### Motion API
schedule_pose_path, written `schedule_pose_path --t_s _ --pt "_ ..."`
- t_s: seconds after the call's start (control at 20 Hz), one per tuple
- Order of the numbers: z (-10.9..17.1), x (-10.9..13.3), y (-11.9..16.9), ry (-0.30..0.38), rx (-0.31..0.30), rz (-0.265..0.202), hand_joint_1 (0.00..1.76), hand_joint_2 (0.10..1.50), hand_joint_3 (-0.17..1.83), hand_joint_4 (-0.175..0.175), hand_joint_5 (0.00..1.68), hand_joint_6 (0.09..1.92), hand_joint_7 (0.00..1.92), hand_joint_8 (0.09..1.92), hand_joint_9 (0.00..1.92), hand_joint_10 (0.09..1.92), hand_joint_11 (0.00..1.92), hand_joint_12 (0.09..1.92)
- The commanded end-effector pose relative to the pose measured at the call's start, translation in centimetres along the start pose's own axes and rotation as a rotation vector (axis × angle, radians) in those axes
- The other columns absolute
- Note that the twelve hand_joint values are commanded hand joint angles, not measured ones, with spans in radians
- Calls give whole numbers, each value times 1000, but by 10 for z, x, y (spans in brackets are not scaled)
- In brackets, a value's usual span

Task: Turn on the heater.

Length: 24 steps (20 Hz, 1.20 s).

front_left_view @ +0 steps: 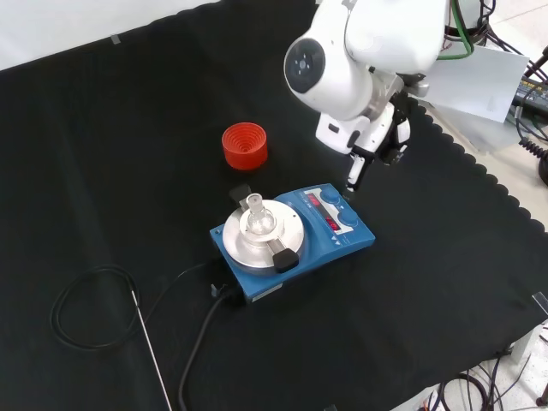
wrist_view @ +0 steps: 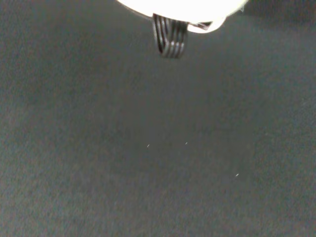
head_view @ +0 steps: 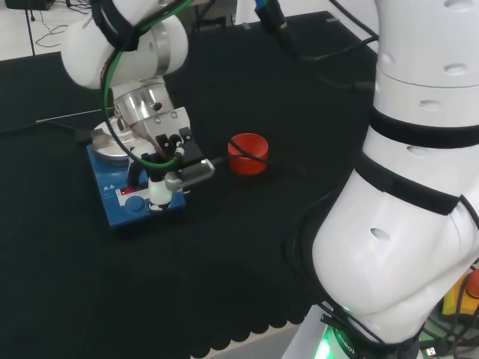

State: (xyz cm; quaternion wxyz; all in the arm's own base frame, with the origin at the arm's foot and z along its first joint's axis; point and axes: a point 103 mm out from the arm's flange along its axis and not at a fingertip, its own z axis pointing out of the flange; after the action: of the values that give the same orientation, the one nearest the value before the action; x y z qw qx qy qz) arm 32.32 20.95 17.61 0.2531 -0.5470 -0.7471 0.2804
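The heater (front_left_view: 295, 235) is a blue box with a round silver plate (front_left_view: 257, 240) and a front panel showing red displays (front_left_view: 330, 212). A small clear glass piece (front_left_view: 257, 214) stands on the plate. In the head view the heater (head_view: 127, 196) lies under the hand (head_view: 166, 153). One straight finger (head_view: 157, 191) points down onto the panel beside the red display. From the front, the hand (front_left_view: 381, 137) hangs just beyond the panel, its fingertip (front_left_view: 353, 181) at the panel's far corner by a blue knob (front_left_view: 336, 200). A blurred white part of the hand (wrist_view: 177, 7) hangs over black cloth in the wrist view.
A red ribbed ring stand (front_left_view: 245, 145) sits on the cloth beyond the heater, to its right in the head view (head_view: 248, 153). A black cable loop (front_left_view: 86, 308) and a thin metal rod (front_left_view: 154, 351) lie in front of the heater. The arm's white links (head_view: 419, 187) stand at the right.
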Motion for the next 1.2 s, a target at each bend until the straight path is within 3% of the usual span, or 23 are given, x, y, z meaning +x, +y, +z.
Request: schedule_pose_path --t_s 0.05,1.2 --pt "2 9 -1 -28 46 -6 1360 690 904 -37 260 87 1329 1534 1542 1316 1305 1211" --pt "0 -7 14 -29 67 1 1367 674 948 -36 291 87 1339 1545 1546 1330 1300 1233"
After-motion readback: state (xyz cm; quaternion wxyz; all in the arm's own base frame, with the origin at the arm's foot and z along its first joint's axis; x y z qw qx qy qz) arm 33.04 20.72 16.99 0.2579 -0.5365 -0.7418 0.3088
